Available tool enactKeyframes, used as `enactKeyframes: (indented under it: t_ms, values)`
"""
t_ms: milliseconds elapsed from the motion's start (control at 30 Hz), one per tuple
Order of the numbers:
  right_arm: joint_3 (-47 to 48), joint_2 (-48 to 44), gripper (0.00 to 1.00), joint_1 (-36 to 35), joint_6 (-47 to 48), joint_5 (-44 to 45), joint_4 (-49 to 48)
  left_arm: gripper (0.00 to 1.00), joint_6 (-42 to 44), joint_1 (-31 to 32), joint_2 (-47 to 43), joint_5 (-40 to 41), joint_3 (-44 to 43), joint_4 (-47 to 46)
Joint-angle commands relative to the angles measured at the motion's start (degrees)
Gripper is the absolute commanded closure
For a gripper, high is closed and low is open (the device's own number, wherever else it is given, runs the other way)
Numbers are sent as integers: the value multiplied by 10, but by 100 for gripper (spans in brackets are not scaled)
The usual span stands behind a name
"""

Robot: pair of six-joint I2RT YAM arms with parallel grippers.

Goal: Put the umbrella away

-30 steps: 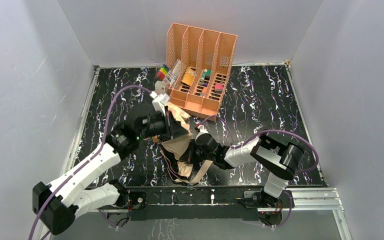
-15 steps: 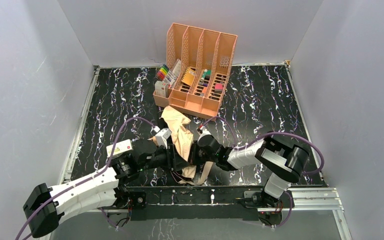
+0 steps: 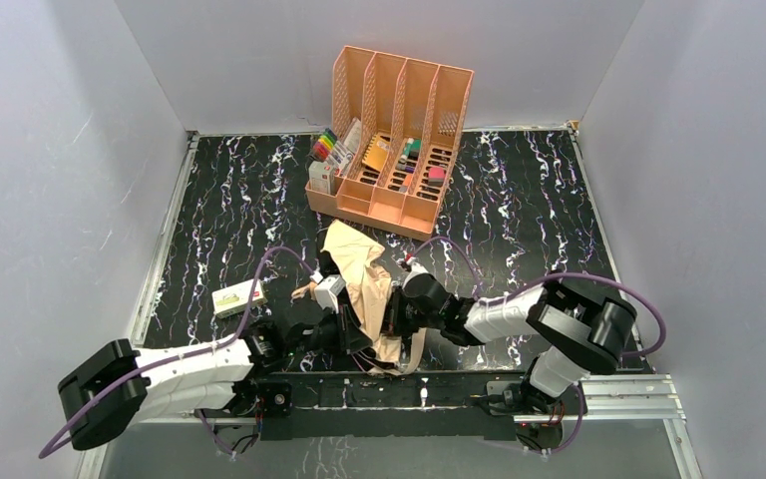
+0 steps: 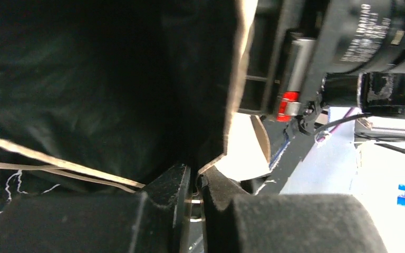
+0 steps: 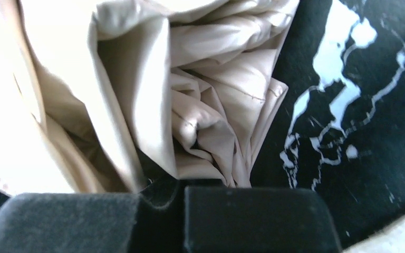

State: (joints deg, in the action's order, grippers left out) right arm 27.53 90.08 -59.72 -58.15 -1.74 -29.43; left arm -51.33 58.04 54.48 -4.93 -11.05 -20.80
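The umbrella (image 3: pixel 361 271) lies crumpled in the near middle of the table, tan face up, with ribs and black fabric under it. My left gripper (image 3: pixel 355 327) is at its near left side. In the left wrist view the jaws (image 4: pixel 197 194) are pinched nearly together on a thin rib at the edge of the black canopy (image 4: pixel 95 79). My right gripper (image 3: pixel 393 315) is at the umbrella's near right side. In the right wrist view it (image 5: pixel 181 188) is shut on bunched tan fabric (image 5: pixel 211 121). The cream handle shows just left of my left gripper.
The peach file organizer (image 3: pixel 399 140) stands at the back middle, with coloured markers (image 3: pixel 325 148) at its left end. A small cream box (image 3: pixel 238 297) lies on the table behind my left arm. Grey walls close in three sides.
My left arm has swung back from near the organizer to the near edge, low beside the umbrella. The right gripper stayed on the fabric. The canopy has shifted slightly.
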Motion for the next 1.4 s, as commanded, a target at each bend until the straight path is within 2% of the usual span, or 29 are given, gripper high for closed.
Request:
enactKeyframes:
  t_ms: [0, 167, 367, 533, 700, 967, 1100, 1200, 1300, 1367]
  values:
    - [-24, -45, 100, -1, 7, 1, 29, 90, -6, 6, 26, 34, 20, -53]
    - [-32, -37, 100, -5, 4, -10, 27, 90, -1, 7, 34, 26, -7, -52]
    - [-37, 34, 100, -13, -31, -39, -74, 94, 7, 8, -6, 22, -48, -17]
    - [-17, 87, 100, -14, -47, -76, -144, 94, 0, 10, 8, 26, -33, -33]
    - [-32, 59, 100, -14, -51, -48, -127, 100, -16, 20, 18, 34, 11, -56]
    - [-30, -14, 100, -13, -23, 6, -43, 100, -38, 42, 7, 57, 70, -61]
    - [-13, -48, 94, -14, -7, 14, 4, 93, -38, 44, 47, 63, 70, -64]
    - [-6, -106, 89, -13, 3, 68, 86, 89, -41, 46, 70, 66, 70, -72]
    - [2, -186, 87, -13, 16, 141, 187, 78, -42, 49, 76, 70, 69, -75]
    - [3, -240, 86, -13, 31, 174, 230, 64, -42, 50, 75, 73, 69, -74]
